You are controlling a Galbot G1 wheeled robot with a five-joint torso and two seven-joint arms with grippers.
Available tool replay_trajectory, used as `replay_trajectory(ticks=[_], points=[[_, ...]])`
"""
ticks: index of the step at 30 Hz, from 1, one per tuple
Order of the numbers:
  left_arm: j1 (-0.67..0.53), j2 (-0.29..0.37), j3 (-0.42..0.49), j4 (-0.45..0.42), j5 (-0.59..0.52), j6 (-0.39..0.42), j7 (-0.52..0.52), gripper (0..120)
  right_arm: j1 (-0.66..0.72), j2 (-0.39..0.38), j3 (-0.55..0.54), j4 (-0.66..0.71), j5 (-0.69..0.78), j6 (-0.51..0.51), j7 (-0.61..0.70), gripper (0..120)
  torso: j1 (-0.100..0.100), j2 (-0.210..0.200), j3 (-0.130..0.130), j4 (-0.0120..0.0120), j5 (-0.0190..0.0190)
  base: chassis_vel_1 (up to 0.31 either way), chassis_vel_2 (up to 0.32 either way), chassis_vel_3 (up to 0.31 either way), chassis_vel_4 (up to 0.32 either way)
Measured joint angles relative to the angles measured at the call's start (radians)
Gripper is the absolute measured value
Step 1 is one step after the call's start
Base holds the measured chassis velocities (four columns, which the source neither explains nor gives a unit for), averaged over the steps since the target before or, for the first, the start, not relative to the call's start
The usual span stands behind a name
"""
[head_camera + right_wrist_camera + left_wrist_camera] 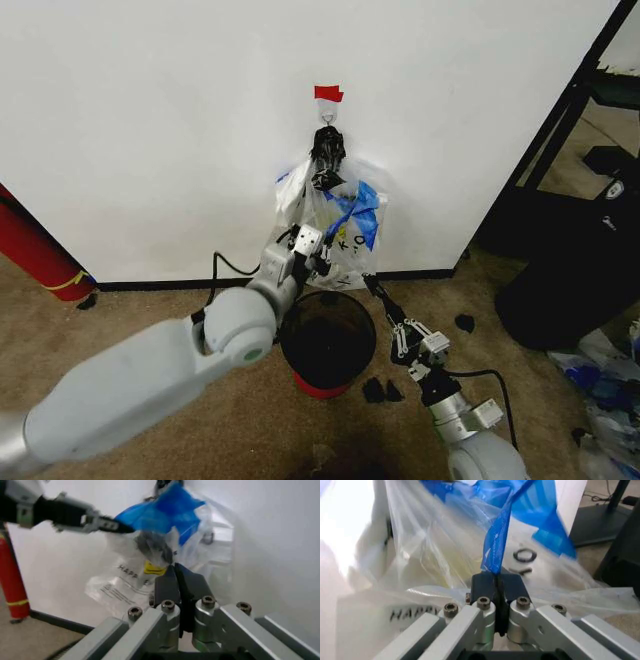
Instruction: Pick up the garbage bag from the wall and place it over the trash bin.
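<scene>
My right claw (380, 296) is hovering closed beside the round black trash bin (327, 338); my left claw (321, 262) is pinching the crinkly see-through blue-patched garbage bag (345, 218), hanging on the white wall (160, 130).

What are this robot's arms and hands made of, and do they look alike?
Both arms are smooth pale grey shells. The left arm has a green dot at its joint. Each hand, left hand and right hand, has silver bolted links, black fingers and a black cable.
</scene>
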Motion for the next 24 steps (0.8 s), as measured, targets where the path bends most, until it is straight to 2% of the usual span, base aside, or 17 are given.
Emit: replay_trajectory(ticks=[5, 8, 10, 12, 15, 17, 21, 22, 24], points=[[0.059, -0.008, -0.042, 0.002, 0.024, -0.016, 0.0, 0, -0.053, -0.053, 0.042, 0.071, 0.01, -0.019, 0.0, 9, 0.0, 0.0, 0.0, 0.0, 0.0, 0.0, 0.0, 0.0, 0.0], [0.063, 0.0, -0.052, 0.012, 0.03, -0.029, 0.001, 0, -0.063, -0.098, 0.096, 0.092, 0.014, -0.033, -0.047, 22, 0.0, 0.0, 0.0, 0.0, 0.0, 0.0, 0.0, 0.0, 0.0], [0.059, 0.002, -0.052, 0.014, 0.03, -0.03, 0.002, 0, -0.054, -0.114, 0.106, 0.092, 0.018, -0.036, -0.042, 25, 0.0, 0.0, 0.0, 0.0, 0.0001, 0.0, 0.0, 0.0, 0.0], [0.049, 0.001, -0.049, 0.014, 0.03, -0.031, 0.003, 0, -0.031, -0.139, 0.109, 0.092, 0.026, -0.053, 0.007, 34, 0.0, 0.0, 0.0, 0.0001, 0.0002, 0.0, 0.0, 0.0, 0.0], [0.035, -0.013, -0.031, 0.018, 0.028, -0.031, 0.004, 0, 0.029, -0.182, 0.093, 0.081, 0.028, -0.083, 0.085, 47, 0.0, 0.0, 0.0, 0.0, 0.0001, 0.0, 0.0, 0.0, 0.0], [0.035, -0.016, -0.028, 0.019, 0.027, -0.031, 0.004, 0, 0.045, -0.194, 0.084, 0.072, 0.028, -0.091, 0.096, 50, 0.0, 0.0, 0.0, -0.0001, 0.0003, 0.0, 0.0, 0.0, 0.0], [0.028, -0.027, -0.01, 0.02, 0.026, -0.028, 0.004, 0, 0.167, -0.251, 0.013, 0.007, 0.028, -0.118, 0.119, 68, 0.0, 0.0, 0.0, 0.0002, 0.0003, 0.0, 0.0, 0.0, 0.0], [0.028, -0.027, -0.01, 0.02, 0.026, -0.028, 0.004, 0, 0.167, -0.251, 0.013, 0.007, 0.028, -0.118, 0.119, 68, 0.0, 0.0, 0.0, 0.0002, 0.0003, 0.0, 0.0, 0.0, 0.0], [0.023, -0.027, -0.006, 0.021, 0.025, -0.028, 0.003, 0, 0.248, -0.272, -0.035, -0.029, 0.028, -0.128, 0.121, 77, 0.0, 0.0, 0.0, 0.0001, 0.0003, 0.0, 0.0, 0.0, 0.0]])
